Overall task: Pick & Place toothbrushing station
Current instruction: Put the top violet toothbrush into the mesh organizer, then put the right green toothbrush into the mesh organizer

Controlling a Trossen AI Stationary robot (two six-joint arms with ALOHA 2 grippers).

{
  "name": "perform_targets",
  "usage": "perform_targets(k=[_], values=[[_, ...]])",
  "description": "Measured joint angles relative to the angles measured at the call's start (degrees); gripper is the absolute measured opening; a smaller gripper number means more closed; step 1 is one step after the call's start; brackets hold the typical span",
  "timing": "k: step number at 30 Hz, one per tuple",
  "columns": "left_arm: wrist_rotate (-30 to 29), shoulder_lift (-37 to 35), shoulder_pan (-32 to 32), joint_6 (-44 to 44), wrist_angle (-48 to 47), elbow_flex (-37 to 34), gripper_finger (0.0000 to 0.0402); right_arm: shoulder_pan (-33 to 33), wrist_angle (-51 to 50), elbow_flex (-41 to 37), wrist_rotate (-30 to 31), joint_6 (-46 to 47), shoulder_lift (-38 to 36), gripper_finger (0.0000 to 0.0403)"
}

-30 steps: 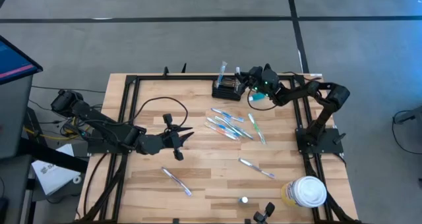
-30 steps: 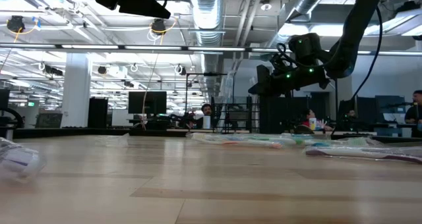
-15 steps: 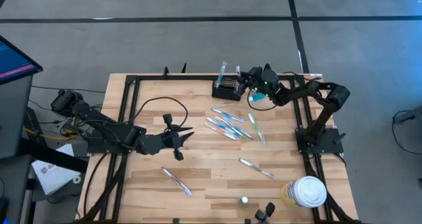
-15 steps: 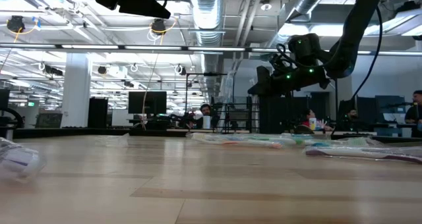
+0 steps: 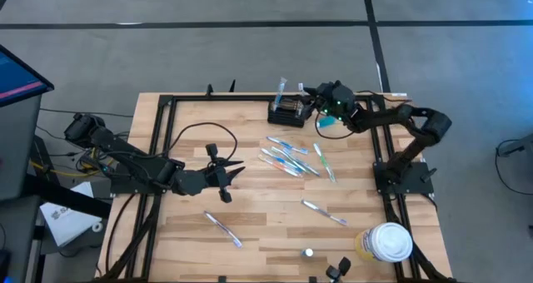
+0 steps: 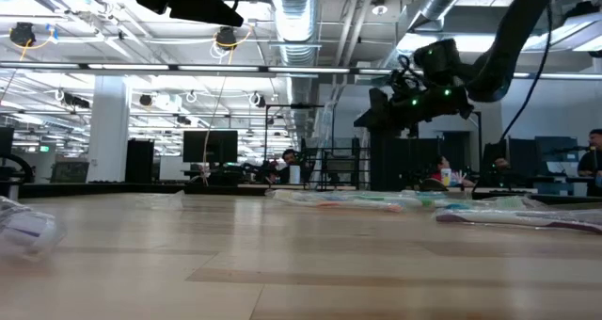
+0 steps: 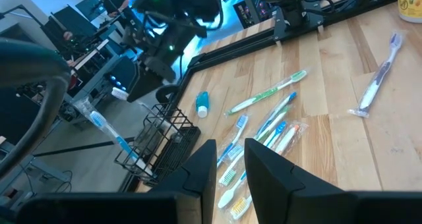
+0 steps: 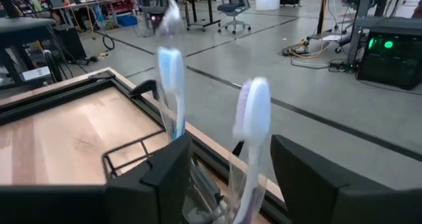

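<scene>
The toothbrushing station (image 5: 286, 113), a small black wire-mesh holder, stands at the table's far edge, right of centre. Two toothbrushes stand upright in it: a blue-and-white one (image 8: 173, 85) and a white one (image 8: 252, 118). My right gripper (image 5: 311, 100) is open just right of the station. Its fingers stand on either side of the white toothbrush without touching it. My left gripper (image 5: 237, 168) hovers over the table's left middle, a narrow gap between its fingers (image 7: 201, 168) and nothing in it.
Several toothbrushes (image 5: 287, 156) lie loose in the table's middle, and wrapped ones lie nearer (image 5: 325, 212) (image 5: 223, 229). A small blue tube (image 7: 202, 104) lies beside the station. A round white-lidded tub (image 5: 387, 241) stands at the near right corner. Black rails (image 5: 158, 150) frame the table.
My right gripper has opened beside the station and risen a little. The white toothbrush now stands free between its fingers.
</scene>
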Motion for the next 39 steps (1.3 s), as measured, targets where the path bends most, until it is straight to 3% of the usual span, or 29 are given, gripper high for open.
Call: perform_targets(k=[9, 16, 23, 33, 39], values=[[0.0, 0.0, 0.0, 0.0, 0.0, 0.0, 0.0072, 0.6, -22.4, 0.0, 0.1, -3.2, -14.5, 0.0173], [0.0, 0.0, 0.0, 0.0, 0.0, 0.0, 0.0072, 2.4, -35.4, 0.0, 0.2, -6.1, -20.6, 0.0160], [0.0, 0.0, 0.0, 0.0, 0.0, 0.0, 0.0072, 4.4, -45.9, 0.0, 0.2, -9.3, -21.9, 0.0147], [0.1, 0.0, 0.0, 0.0, 0.1, 0.0, 0.0072, 4.5, -51.0, 0.0, 0.2, -13.9, -19.5, 0.0128], [1.0, 0.0, 0.3, 0.0, 0.1, 0.0, 0.0072, 4.3, -53.5, 0.1, 3.7, -16.0, -19.5, 0.0126]])
